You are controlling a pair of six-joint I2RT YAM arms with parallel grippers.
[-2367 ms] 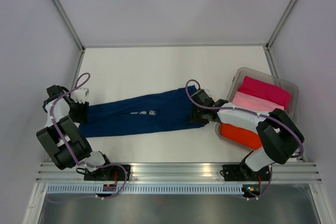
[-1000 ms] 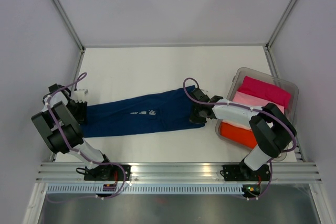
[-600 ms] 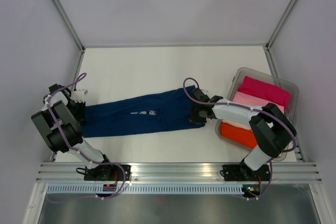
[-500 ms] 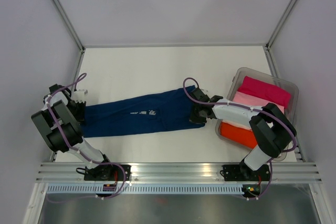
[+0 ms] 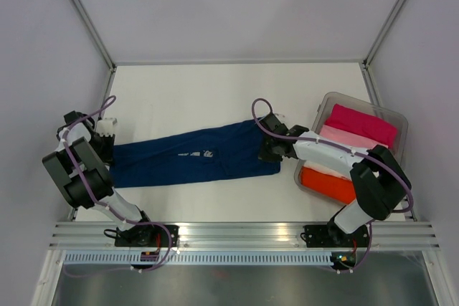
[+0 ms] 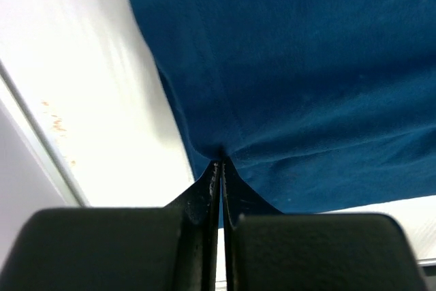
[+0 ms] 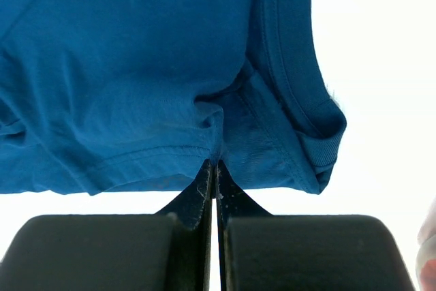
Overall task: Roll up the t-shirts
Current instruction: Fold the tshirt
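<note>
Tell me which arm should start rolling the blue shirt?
Probably left. The left gripper pinches the navy tee at its hem end, farthest from the bin, so it could roll toward it. The right gripper pinches the bulkier collar end.

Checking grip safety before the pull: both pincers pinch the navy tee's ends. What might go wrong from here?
The left pincer and right pincer each hold only a thin pinch at the edge of the navy tee; tension may pull it free.
Fabric bunches at the right pinch, so layers may lift unevenly.
The right arm lies close to the bin and might nudge it.
</note>
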